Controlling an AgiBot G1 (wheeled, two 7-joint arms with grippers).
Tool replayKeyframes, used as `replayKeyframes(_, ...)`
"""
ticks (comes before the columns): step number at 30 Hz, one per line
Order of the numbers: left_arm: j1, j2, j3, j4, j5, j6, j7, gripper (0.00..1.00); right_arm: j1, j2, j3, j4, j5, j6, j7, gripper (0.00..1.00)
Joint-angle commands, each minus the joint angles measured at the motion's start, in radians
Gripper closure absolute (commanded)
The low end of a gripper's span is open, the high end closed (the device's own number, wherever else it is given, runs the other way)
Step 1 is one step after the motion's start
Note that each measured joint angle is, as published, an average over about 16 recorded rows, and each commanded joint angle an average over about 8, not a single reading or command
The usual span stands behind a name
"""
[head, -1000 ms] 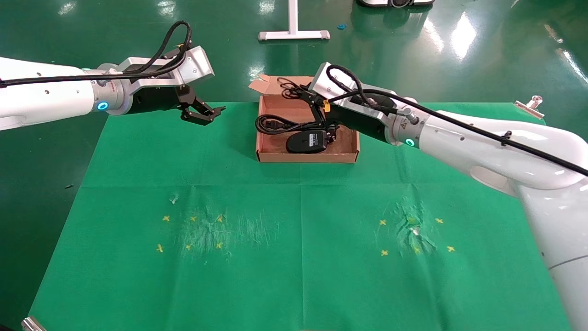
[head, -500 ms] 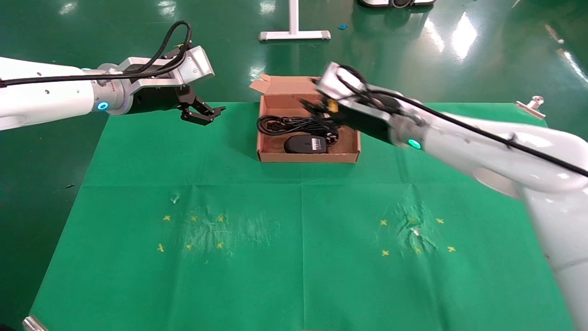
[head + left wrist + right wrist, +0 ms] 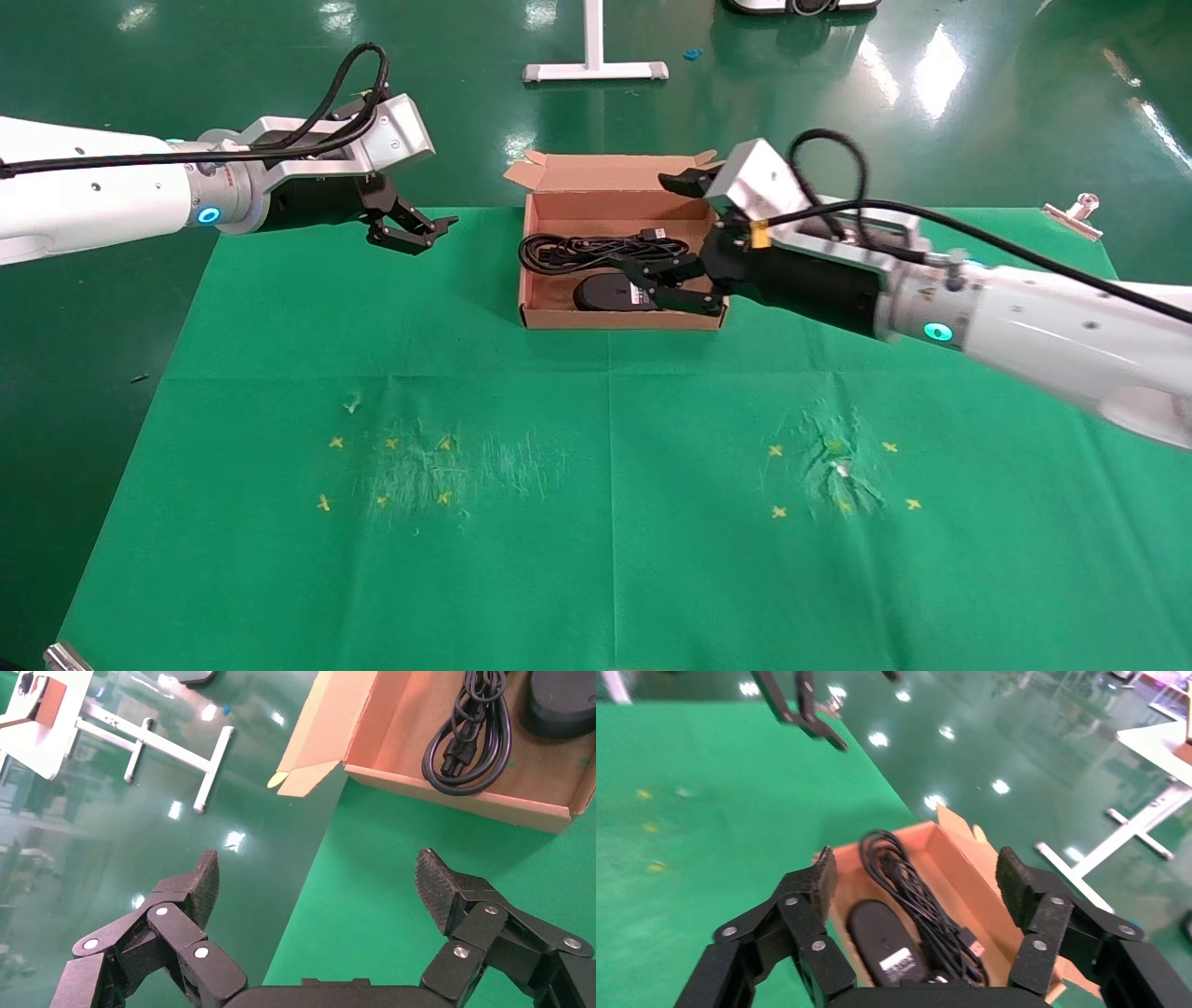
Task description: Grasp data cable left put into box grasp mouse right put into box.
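Note:
The brown cardboard box [image 3: 619,320] stands at the table's far middle. Inside it the black data cable [image 3: 596,250] lies along the far side. The black mouse [image 3: 605,294], with its white label, lies along the near side. My right gripper [image 3: 663,284] is open and empty, just above the box's right near corner. The right wrist view looks over its open gripper [image 3: 918,874] at the mouse [image 3: 877,941], the cable [image 3: 912,888] and the box [image 3: 968,874]. My left gripper [image 3: 414,228] is open and empty, left of the box; its wrist view [image 3: 316,874] shows the box [image 3: 457,801] and cable [image 3: 471,741].
Green cloth [image 3: 596,522] covers the table, with yellow cross marks at the near left [image 3: 386,471] and near right [image 3: 843,475]. A white stand foot [image 3: 596,70] is on the floor behind the box. A metal clamp [image 3: 1071,214] sits at the table's far right corner.
My right gripper has opened near the mouse, which now lies flat in the box. The right arm has swung back to the right and slightly up. The left arm has not moved.

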Motion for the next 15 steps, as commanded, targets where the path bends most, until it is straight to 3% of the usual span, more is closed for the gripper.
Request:
replayKeyframes(1, 0.000, 0.000, 0.000, 0.000, 0.000, 0.000, 0.000, 0.00, -0.011, 0.021, 0.007, 0.014, 0.029, -0.026, 0.010, 0.00)
replayKeyframes(15, 0.012, -0.008, -0.013, -0.010, -0.015, 0.013, -0.002, 0.00, -0.086, 0.166, 0.053, 0.115, 0.228, -0.207, 0.082, 0.00)
